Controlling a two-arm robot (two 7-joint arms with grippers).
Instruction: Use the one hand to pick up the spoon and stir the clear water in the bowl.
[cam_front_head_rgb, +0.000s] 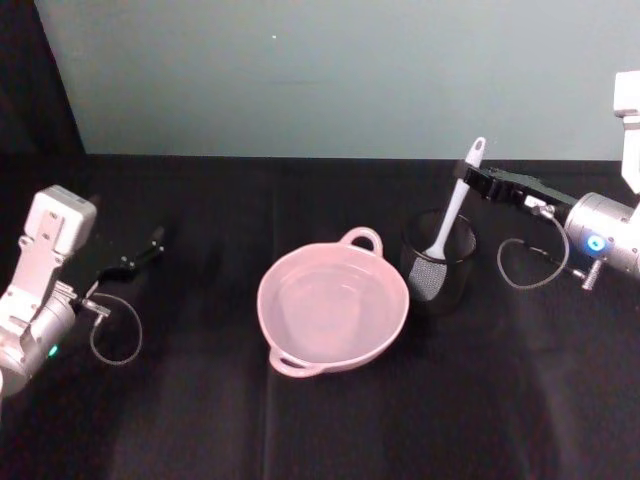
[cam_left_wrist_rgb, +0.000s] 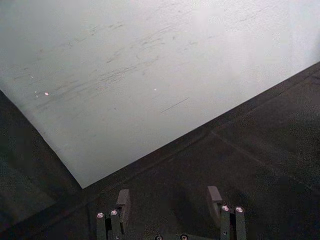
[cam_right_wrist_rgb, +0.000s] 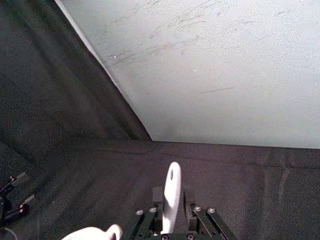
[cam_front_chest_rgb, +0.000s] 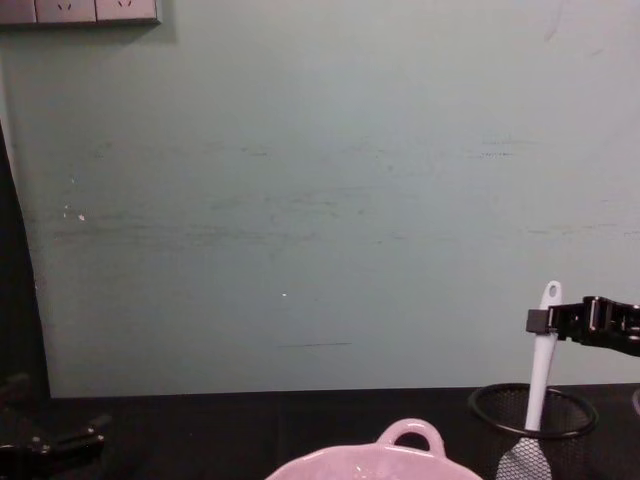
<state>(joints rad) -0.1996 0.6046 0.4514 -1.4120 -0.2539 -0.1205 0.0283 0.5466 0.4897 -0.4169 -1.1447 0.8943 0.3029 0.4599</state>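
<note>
Right pincer (cam_front_head_rgb: 472, 177) pinches spoon (cam_front_head_rgb: 450, 220) handle; head inside cup (cam_front_head_rgb: 460, 282).

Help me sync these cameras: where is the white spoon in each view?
Head view: spoon right of centre, in the mesh cup, handle gripped by the right end effector.
Chest view: spoon upright at lower right.
Right wrist view: spoon handle at bottom centre.
Left wrist view: left end effector, open, over cloth.
Shared landmark: the pale wall.

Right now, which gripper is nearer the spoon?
Right. The right gripper is at the upper handle of the spoon, which stands in the mesh cup. The left gripper hangs open far to the left, beyond the bowl.
</note>
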